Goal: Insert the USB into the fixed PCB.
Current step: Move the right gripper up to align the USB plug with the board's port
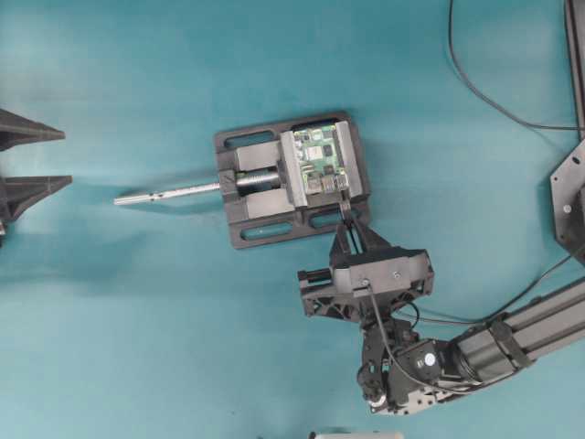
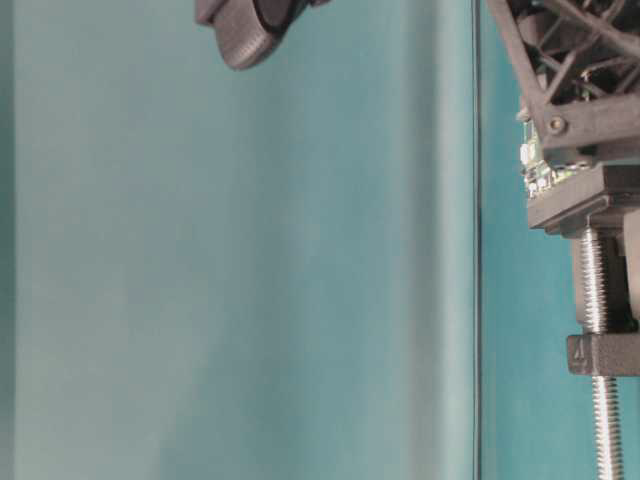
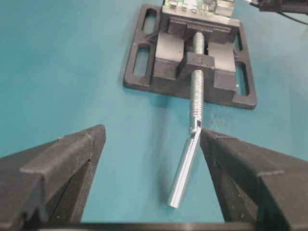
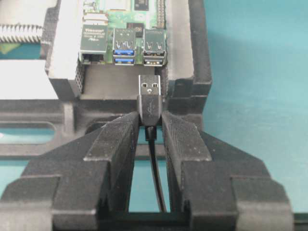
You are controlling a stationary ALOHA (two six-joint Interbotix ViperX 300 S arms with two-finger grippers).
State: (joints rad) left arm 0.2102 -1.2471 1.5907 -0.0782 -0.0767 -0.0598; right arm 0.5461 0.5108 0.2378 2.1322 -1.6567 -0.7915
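The green fixed PCB (image 1: 320, 157) sits clamped in a black vise (image 1: 265, 215) at mid-table. In the right wrist view the PCB (image 4: 126, 18) shows a blue port pair and a black port pair (image 4: 155, 48) facing me. My right gripper (image 4: 150, 118) is shut on the USB (image 4: 150, 96), whose metal tip points at the black ports and stops a short gap below them. Its thin cable (image 4: 157, 178) trails back between the fingers. My left gripper (image 3: 151, 139) stands open and holds nothing, far left (image 1: 66, 157) of the vise.
The vise's silver screw rod (image 1: 169, 194) sticks out leftward, and its handle (image 3: 185, 168) lies to the right of my left fingers without touching them. A thicker black cable (image 1: 475, 87) curves across the top right. The right arm (image 1: 512, 338) comes in from the lower right.
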